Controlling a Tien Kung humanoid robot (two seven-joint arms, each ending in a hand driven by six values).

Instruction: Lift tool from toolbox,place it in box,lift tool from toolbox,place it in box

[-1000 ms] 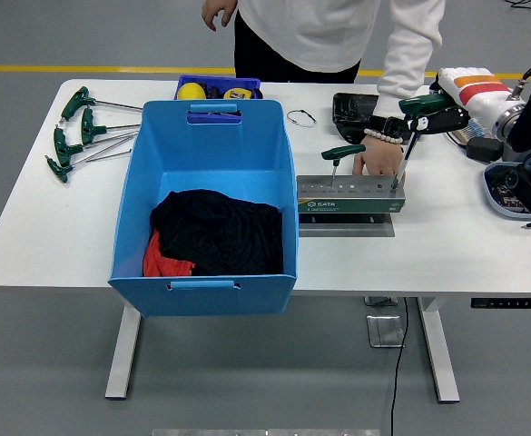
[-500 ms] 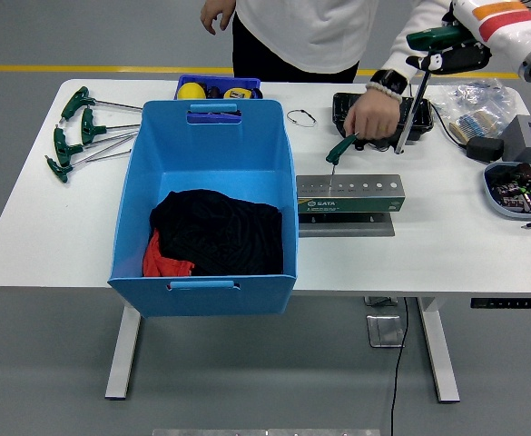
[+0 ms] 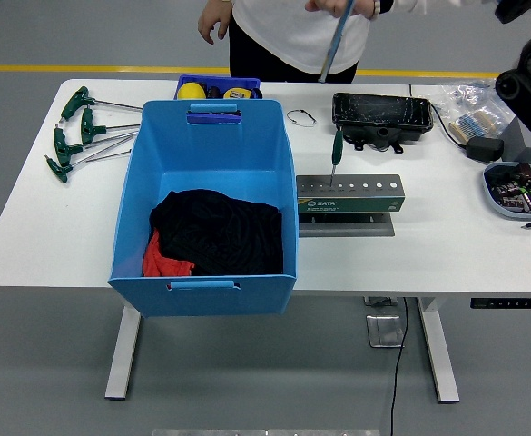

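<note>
At the upper right corner only a black part of the right arm [image 3: 528,54] is seen, cut off by the picture's edge; the right hand itself is not shown, so it cannot be told whether its fingers are released or clenched. The left arm is not seen at all.

At the top edge a person in a white top [image 3: 301,27] is cut off above the chest. A blurred hand [image 3: 338,5] of the person is seen at the very top with a long thin tool [image 3: 338,41] hanging slanted below it, over the far edge of the bench [image 3: 447,245]; whether the tool is gripped by that hand or by something out of frame cannot be made out. The person's other hand [image 3: 212,20] is held loosely at the left of the body.

On the bench a grey toolbox [image 3: 349,194] is set just right of the big blue box [image 3: 206,204]. One green-handled tool [image 3: 336,154] is left standing upright in the toolbox near its left end. Black and red cloth [image 3: 215,234] is lying in the blue box. Several green T-handle tools [image 3: 82,132] are laid on the bench left of the box. A black tray [image 3: 381,113] is placed behind the toolbox, and a small blue bin [image 3: 218,88] is partly hidden behind the blue box.
</note>
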